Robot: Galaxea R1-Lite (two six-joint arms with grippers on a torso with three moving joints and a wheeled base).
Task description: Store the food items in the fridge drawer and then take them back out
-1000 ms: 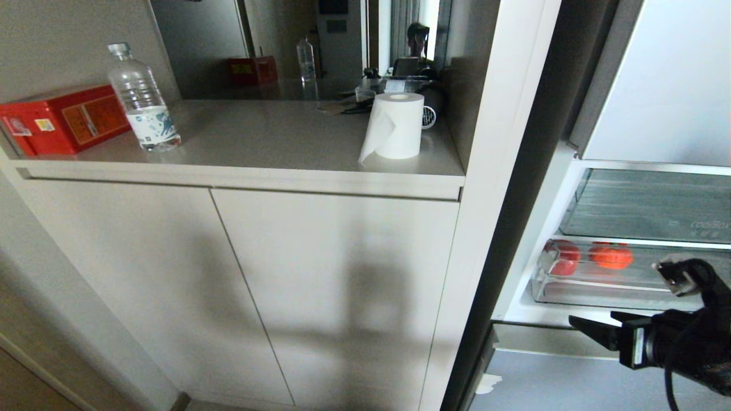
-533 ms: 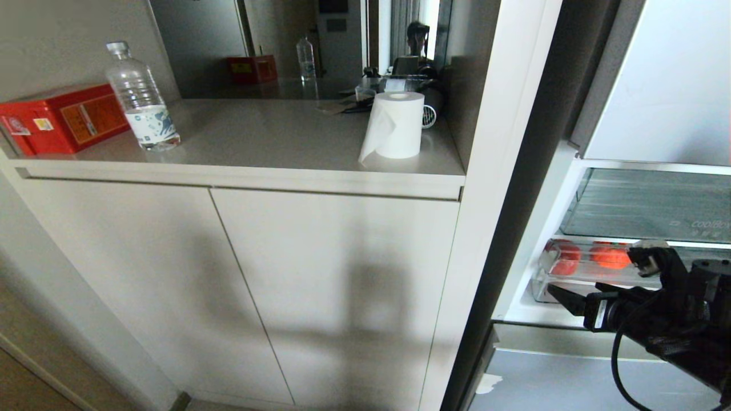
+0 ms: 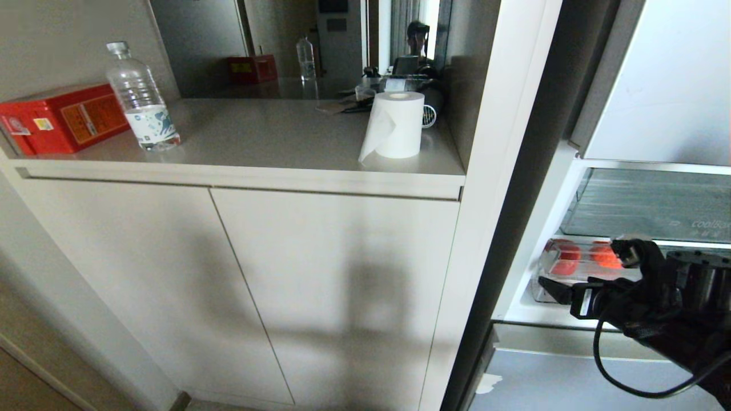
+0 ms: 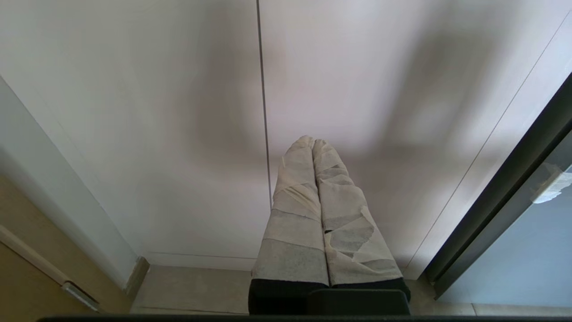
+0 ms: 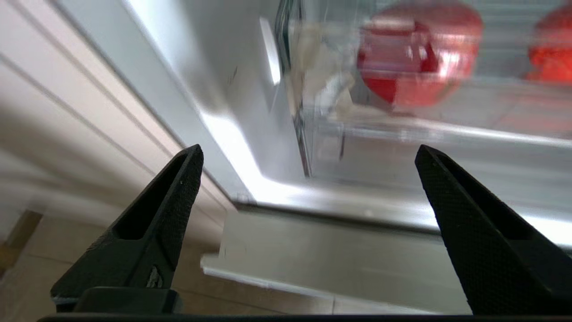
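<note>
My right claw [image 5: 308, 152] gapes wide and empty just in front of the fridge drawer [image 5: 402, 129]; the red fruit [image 5: 415, 49] lies beyond its lip, farther in.

The fridge drawer [image 3: 548, 285] looks like clear glossy plastic. Inside it, the round red food item [image 5: 418, 51] shines smooth. The right gripper [image 5: 308, 179] has matt black textured fingers [image 5: 178, 197]; the left gripper's [image 4: 313, 142] fingers are wrapped in rough pale tape.

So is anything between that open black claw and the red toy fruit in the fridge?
Yes. The clear fridge drawer's front wall stands between the open right gripper and the round red one, which lies inside, behind it. Nothing else blocks the way.
</note>
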